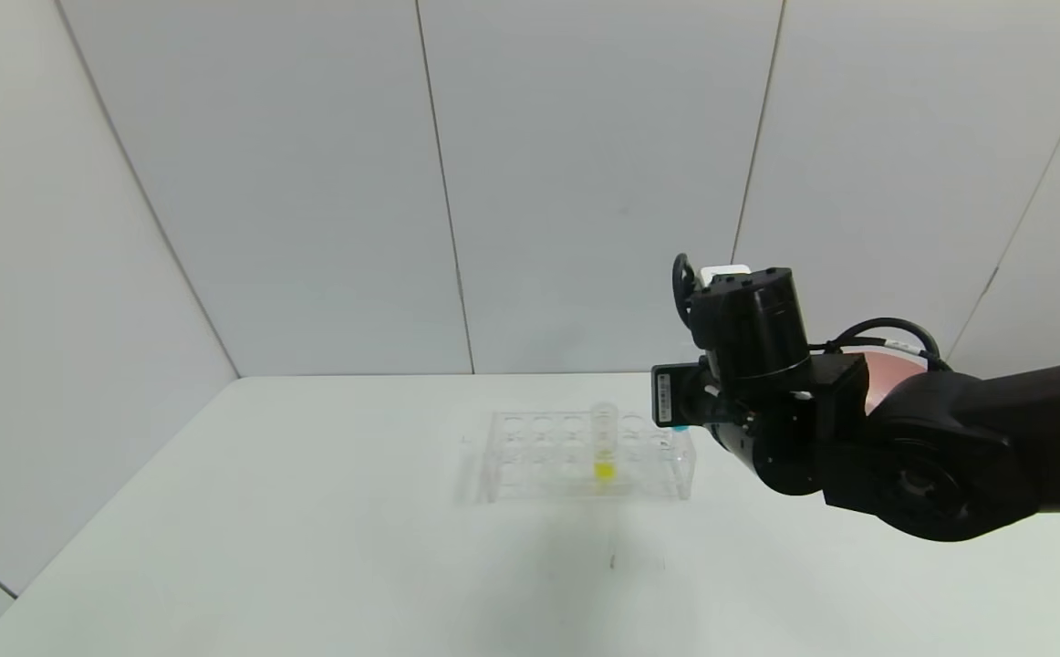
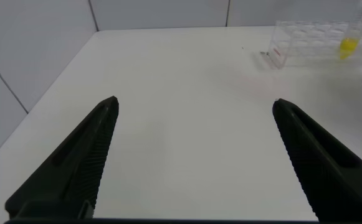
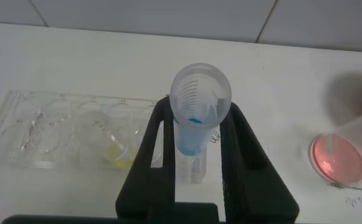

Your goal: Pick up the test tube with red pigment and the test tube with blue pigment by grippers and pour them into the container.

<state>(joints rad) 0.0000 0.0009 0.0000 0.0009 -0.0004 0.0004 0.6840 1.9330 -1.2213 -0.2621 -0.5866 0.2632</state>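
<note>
The black right pincer is clamping tight around the short clear round-bottomed test tube with blue pigment, holding it above the white desk, just beside the end of the clear plastic tube rack. A clear tube with yellow liquid is standing upright in that rack. A clear cylindrical container holding orange-red liquid is sitting on the desk near the held tube. The left pincer is hovering wide open and empty over bare desk, well apart from the rack.
</note>
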